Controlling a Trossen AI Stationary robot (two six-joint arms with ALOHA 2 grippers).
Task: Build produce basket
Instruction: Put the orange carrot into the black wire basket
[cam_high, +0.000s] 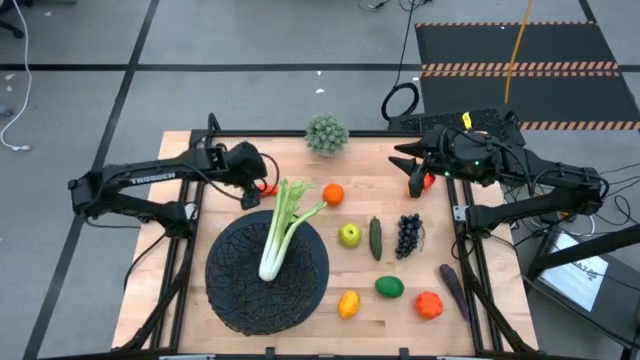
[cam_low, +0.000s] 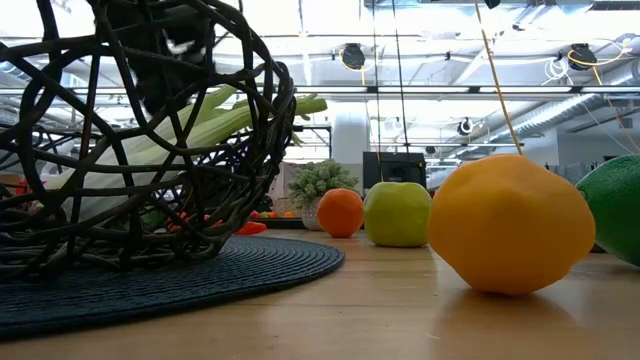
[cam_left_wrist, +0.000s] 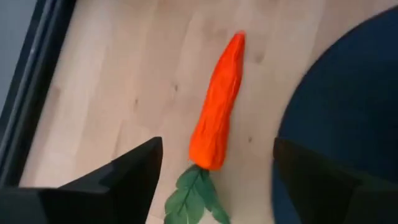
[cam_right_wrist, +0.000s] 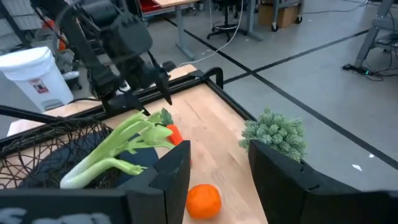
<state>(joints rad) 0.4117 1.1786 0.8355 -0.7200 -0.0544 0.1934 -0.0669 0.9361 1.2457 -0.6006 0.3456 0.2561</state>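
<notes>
My left gripper is open over the orange carrot, one finger on either side of its leafy end, touching nothing. The carrot lies flat on the wood just beyond the far-left rim of the black mesh basket. A pale green celery stalk lies in the basket, its leafy top sticking out over the far rim. My right gripper is open and hovers over the table's far right part, holding nothing.
To the right of the basket lie an orange, green apple, cucumber, grapes, lime, a yellow-orange fruit, tomato and a dark purple vegetable. A spiky plant stands at the far edge.
</notes>
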